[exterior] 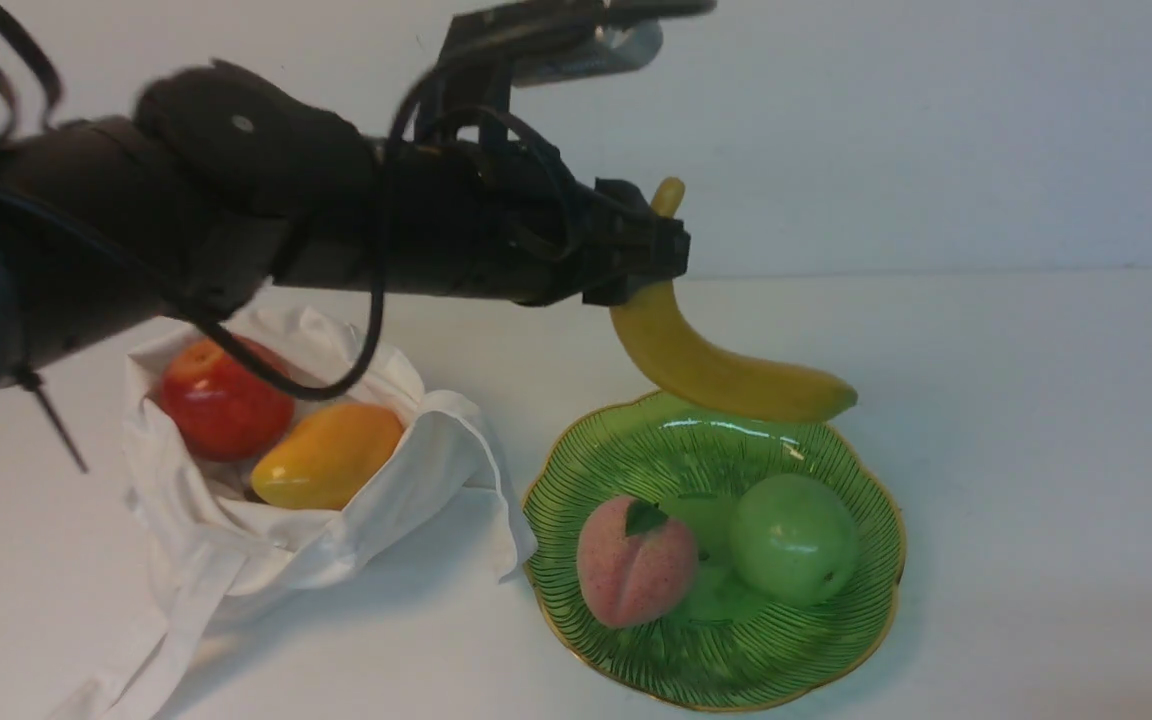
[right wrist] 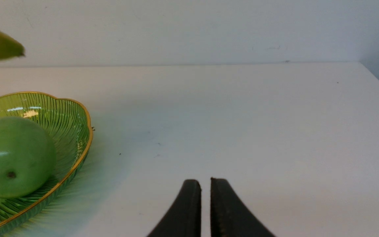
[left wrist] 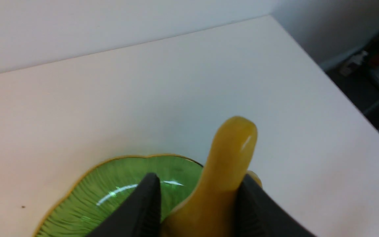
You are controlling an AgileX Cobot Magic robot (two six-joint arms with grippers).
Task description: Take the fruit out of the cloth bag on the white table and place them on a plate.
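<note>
The white worktop is the biggest thing here, and all the things sit on it. The left arm reaches across above it, from the left side to the middle.

The cloth bag lies open on the left of the worktop. The green plate with the gold rim sits just beside it, on the right.

The banana is up in the air, over the far rim of the plate. It is not touching the plate. The left hand holds it near the stem end, with a finger on each side, and the long part hangs down.

A red apple and a mango lie in the bag, side by side. A peach and a round green fruit are already on the plate.

The right hand is low over the bare worktop to the right of the plate. Its fingers are almost pressed together, with nothing between them.

What could go wrong? The banana is smooth and held by one end only, so I think it could slip or swing. If the hand lets go here, the banana could hit the rim and roll off onto the worktop. It could also bump the peach or the green fruit.
</note>
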